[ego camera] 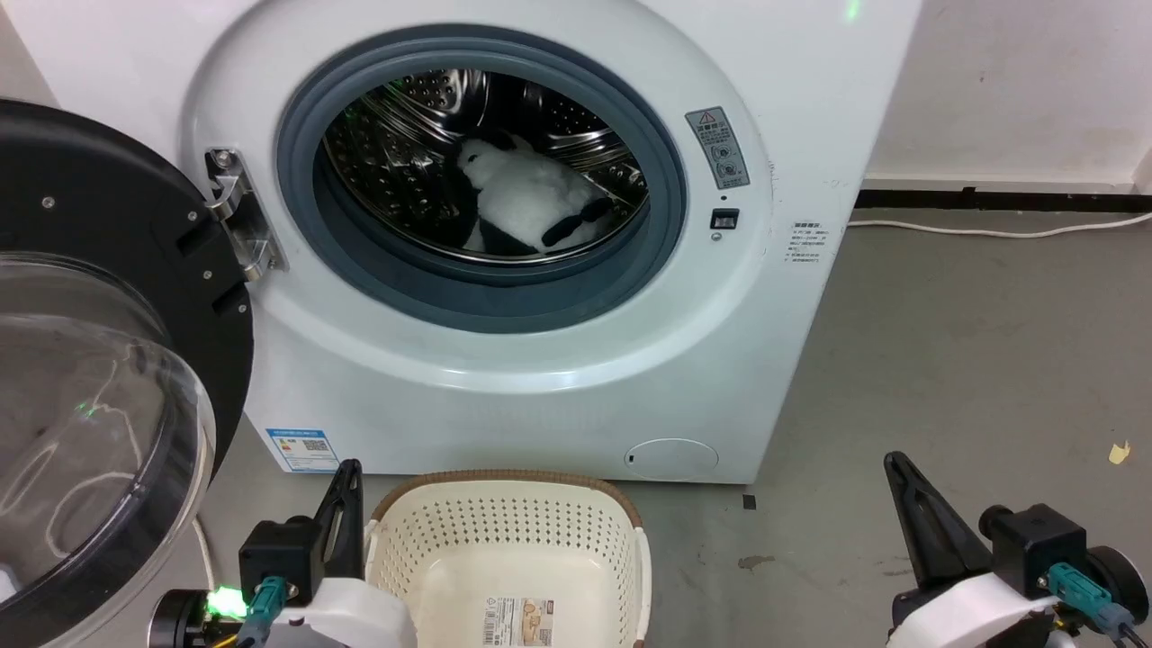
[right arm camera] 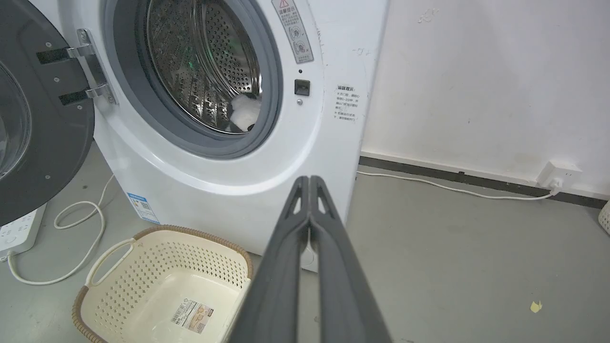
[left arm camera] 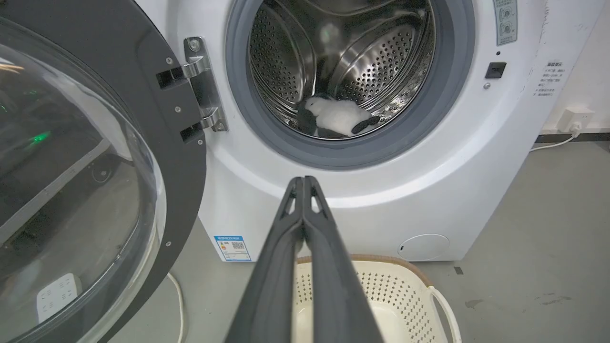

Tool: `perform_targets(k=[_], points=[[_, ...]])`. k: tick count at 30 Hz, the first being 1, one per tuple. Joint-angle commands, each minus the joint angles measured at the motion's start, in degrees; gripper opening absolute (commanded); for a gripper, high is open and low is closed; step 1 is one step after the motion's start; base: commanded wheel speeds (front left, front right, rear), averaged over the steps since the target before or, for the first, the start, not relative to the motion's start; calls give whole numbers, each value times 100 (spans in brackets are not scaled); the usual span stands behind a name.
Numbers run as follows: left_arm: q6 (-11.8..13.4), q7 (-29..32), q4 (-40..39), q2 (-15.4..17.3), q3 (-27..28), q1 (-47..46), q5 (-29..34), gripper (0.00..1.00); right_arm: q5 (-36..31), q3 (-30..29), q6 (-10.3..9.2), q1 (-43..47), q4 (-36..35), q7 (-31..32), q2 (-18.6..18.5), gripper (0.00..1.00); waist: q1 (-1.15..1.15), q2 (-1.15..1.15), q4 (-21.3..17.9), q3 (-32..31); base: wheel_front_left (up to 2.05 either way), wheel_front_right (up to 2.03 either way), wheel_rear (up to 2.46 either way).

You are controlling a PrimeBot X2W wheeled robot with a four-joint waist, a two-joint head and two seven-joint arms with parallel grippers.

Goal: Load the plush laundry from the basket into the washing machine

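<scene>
The black-and-white plush laundry (ego camera: 531,202) lies inside the steel drum of the white washing machine (ego camera: 540,360), also seen as plush (left arm camera: 336,118) and as a white patch (right arm camera: 245,113). The cream basket (ego camera: 504,558) stands on the floor in front of the washer, with just a label sticker on its bottom; same basket (left arm camera: 405,295) (right arm camera: 162,281). My left gripper (ego camera: 349,468) is shut, low beside the basket's left side, holding nothing; its tips (left arm camera: 303,180) meet. My right gripper (ego camera: 893,461) is shut at the lower right, over the floor, tips (right arm camera: 310,179) pressed together.
The black-framed domed door (ego camera: 99,378) is swung wide open at the left. A white cable (ego camera: 990,229) runs along the wall to a socket (right arm camera: 557,174). A power strip (right arm camera: 19,228) and looped cord lie on the floor left of the basket. Grey floor spreads to the right.
</scene>
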Motion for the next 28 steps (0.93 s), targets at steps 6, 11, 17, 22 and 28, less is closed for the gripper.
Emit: perform_targets(k=[6,11,17,22,28], points=[[-39,83,-75,-7,38,-87,83,0,-82,22,-5,-105,-24,86,36,0,0,0,-15,-9,0,0,0],[-51,141,-106,-9,56,-94,116,0,-110,30,-5,-117,-26,144,39,0,0,0,-27,-16,0,0,0],[-64,211,-143,-10,77,-102,156,0,-144,40,-5,-131,-28,215,43,0,0,0,-42,-25,0,0,0],[-75,270,-174,-12,94,-109,190,0,-172,48,-5,-144,-30,274,46,0,0,0,-54,-33,0,0,0],[-82,305,-193,-13,105,-113,210,0,-188,53,-5,-151,-31,309,48,0,0,0,-62,-38,0,0,0]])
